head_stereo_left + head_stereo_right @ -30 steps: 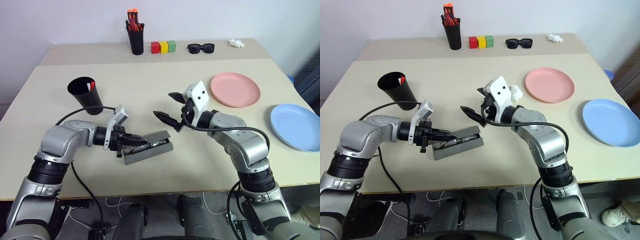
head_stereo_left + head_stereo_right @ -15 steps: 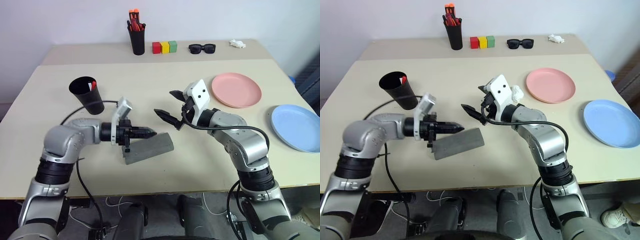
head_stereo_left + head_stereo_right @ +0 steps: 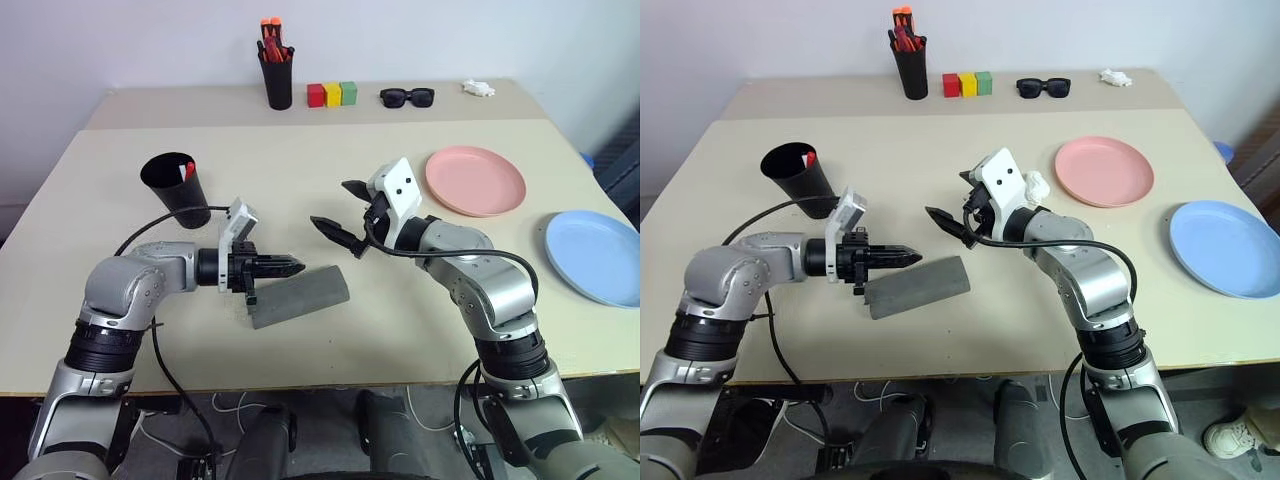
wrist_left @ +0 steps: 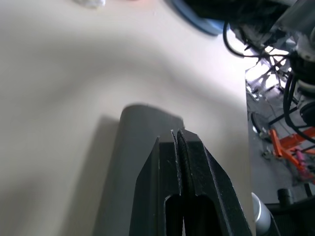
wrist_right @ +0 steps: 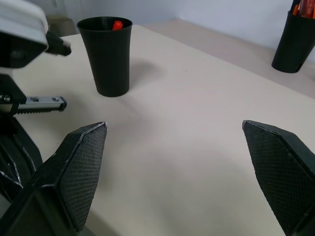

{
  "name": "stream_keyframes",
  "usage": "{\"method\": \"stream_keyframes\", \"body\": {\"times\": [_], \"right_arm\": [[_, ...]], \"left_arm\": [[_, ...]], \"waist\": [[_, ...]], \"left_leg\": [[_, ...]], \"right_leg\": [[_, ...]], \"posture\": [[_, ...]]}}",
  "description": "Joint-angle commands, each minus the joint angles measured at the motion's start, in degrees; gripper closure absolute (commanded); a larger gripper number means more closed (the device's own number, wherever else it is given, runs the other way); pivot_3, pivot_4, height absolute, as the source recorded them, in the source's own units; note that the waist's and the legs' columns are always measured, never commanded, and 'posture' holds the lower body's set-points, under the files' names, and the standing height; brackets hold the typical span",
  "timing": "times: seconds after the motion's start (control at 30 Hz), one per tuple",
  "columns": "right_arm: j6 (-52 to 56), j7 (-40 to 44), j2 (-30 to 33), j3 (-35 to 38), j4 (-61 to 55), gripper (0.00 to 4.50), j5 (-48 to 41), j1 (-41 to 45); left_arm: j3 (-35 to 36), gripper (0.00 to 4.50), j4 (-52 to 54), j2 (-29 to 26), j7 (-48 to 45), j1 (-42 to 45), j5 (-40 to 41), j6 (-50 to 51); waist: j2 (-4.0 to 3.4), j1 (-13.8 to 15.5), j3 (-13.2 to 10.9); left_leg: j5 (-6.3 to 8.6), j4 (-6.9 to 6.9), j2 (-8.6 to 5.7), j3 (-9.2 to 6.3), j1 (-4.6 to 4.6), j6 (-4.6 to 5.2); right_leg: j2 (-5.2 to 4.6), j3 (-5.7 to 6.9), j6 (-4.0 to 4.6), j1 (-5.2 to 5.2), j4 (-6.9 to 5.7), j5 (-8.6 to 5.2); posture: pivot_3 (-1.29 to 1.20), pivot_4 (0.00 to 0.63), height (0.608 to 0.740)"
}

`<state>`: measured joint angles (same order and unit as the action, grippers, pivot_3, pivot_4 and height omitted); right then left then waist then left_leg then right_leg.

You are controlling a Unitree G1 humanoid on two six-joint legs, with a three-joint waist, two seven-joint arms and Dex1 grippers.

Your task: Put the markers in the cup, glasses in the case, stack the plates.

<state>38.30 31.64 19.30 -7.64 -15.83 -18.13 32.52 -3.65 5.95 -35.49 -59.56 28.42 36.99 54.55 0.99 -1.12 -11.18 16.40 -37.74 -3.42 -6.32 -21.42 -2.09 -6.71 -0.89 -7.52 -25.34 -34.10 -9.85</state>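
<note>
At the upper left of the head view we see the tall black plastic cup point(image 3: 176, 189) standing on the beige table point(image 3: 300, 160), with a red-ended marker point(image 3: 188, 171) inside it. Below and right of the cup, our left gripper point(image 3: 288, 266) has its two black fingers pressed together with nothing between them, the tips by the middle of the grey felt glasses case point(image 3: 298, 295). The case lies shut at centre frame; the glasses cannot be seen. Right of centre, our right gripper point(image 3: 339, 214) hangs above the table with its fingers spread wide and empty. At the right, the salmon pink round plate point(image 3: 475, 180) and the light blue round plate point(image 3: 596, 256) lie flat and well apart, unstacked. Along the top edge, we note a narrow black pen holder point(image 3: 276, 75), three coloured blocks point(image 3: 332, 95) and thick black sunglasses point(image 3: 406, 97).
</note>
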Motion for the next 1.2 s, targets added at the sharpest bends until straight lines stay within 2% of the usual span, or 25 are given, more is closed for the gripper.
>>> {"method": "stream_keyframes", "body": {"times": [0.03, 0.23, 0.33, 0.47, 0.57, 0.63, 0.8, 0.93, 1.03, 1.2], "right_arm": [[-1.8, -0.4, 0.0, 0.9, -0.8, 0.00, 0.4, 1.3], [-1.8, -0.6, 0.2, 1.0, -0.6, 0.00, 0.8, 1.4], [-2.2, -0.7, 0.2, 1.1, -0.4, 0.00, 1.3, 1.6], [-3.0, -4.4, 0.5, 3.5, 2.2, 0.00, 3.5, 2.5], [-4.3, -8.6, 1.8, 8.1, 7.2, 0.00, 5.2, 4.2], [-5.8, -12.1, 4.4, 10.3, 11.2, 0.00, 8.7, 5.0], [-5.7, -13.0, 12.7, 9.6, 14.9, 0.00, 15.0, 2.0], [2.9, -11.7, 18.5, 14.5, 12.0, 0.00, 14.3, -2.6], [9.1, -10.1, 23.0, 18.6, 7.0, 0.00, 13.7, -8.0], [16.7, -10.5, 26.1, 24.2, 3.7, 0.00, 13.9, -13.7]], "left_arm": [[-3.1, 4.47, 3.1, 0.1, 0.1, -2.4, -1.7, -2.3], [-6.0, 4.47, 4.7, -0.6, -0.3, -3.7, -3.3, -3.6], [-3.1, 4.47, 2.9, 0.8, 0.6, -1.8, -2.1, -4.5], [5.9, 4.47, -2.4, 5.6, 2.5, 3.9, 3.1, -6.8], [9.9, 3.59, -3.1, 5.8, -0.5, 6.9, 7.0, -7.4], [10.1, 2.70, -3.3, 4.9, -2.9, 8.1, 6.2, -10.3], [9.1, 0.18, -4.3, 3.4, -6.5, 9.8, 6.6, -10.7], [9.3, 0.08, -4.2, 3.4, -7.8, 11.2, 8.0, -9.4], [9.5, 0.08, -5.3, 4.3, -7.7, 11.7, 5.2, -15.1], [8.7, 0.08, -6.2, 4.5, -9.6, 10.9, 2.7, -21.1]], "waist": [[0.00, 0.0, 0.0], [0.01, 0.3, 0.0], [0.01, 0.2, 0.0], [0.05, 0.4, 0.0], [0.04, 0.3, 0.0], [0.04, 0.3, 0.0], [0.04, 0.3, 0.0], [0.04, 0.2, 0.0], [0.02, 0.4, 0.0], [0.03, 0.2, 0.0]], "left_leg": [[0.00, 0.00, 0.00, 0.00, -0.01, 0.00], [0.00, -0.02, 0.00, -0.02, 0.02, 0.00], [0.00, -0.02, 0.00, -0.02, 0.01, 0.00], [-0.01, -0.12, 0.00, -0.08, -0.04, 0.00], [0.00, -0.15, 0.00, -0.05, -0.05, -0.01], [0.00, -0.14, -0.01, -0.02, -0.05, -0.01], [0.00, -0.10, -0.02, -0.02, -0.07, 0.00], [0.00, -0.10, -0.01, 0.00, -0.07, 0.01], [0.00, -0.11, -0.02, 0.01, -0.08, 0.02], [0.01, -0.15, 0.02, 0.07, -0.01, 0.03]], "right_leg": [[0.00, 0.00, 0.00, 0.00, 0.00, 0.00], [0.00, 0.02, 0.01, 0.04, -0.01, 0.00], [0.00, 0.02, 0.00, 0.04, -0.01, 0.00], [0.00, 0.07, 0.01, 0.04, -0.01, 0.00], [0.00, 0.07, 0.02, 0.05, 0.00, 0.02], [-0.01, 0.05, 0.02, 0.03, 0.00, 0.02], [-0.01, 0.06, 0.02, 0.05, 0.05, 0.02], [0.00, 0.05, 0.02, 0.05, 0.04, 0.02], [-0.01, 0.04, 0.02, 0.07, 0.06, 0.02], [0.00, 0.00, 0.02, 0.15, 0.09, 0.01]], "posture": [[0.00, 0.150, 0.740], [0.00, 0.150, 0.740], [0.00, 0.150, 0.740], [0.00, 0.150, 0.740], [0.00, 0.150, 0.740], [0.00, 0.150, 0.740], [0.00, 0.150, 0.740], [0.00, 0.150, 0.740], [0.00, 0.150, 0.740], [0.00, 0.150, 0.740]]}}
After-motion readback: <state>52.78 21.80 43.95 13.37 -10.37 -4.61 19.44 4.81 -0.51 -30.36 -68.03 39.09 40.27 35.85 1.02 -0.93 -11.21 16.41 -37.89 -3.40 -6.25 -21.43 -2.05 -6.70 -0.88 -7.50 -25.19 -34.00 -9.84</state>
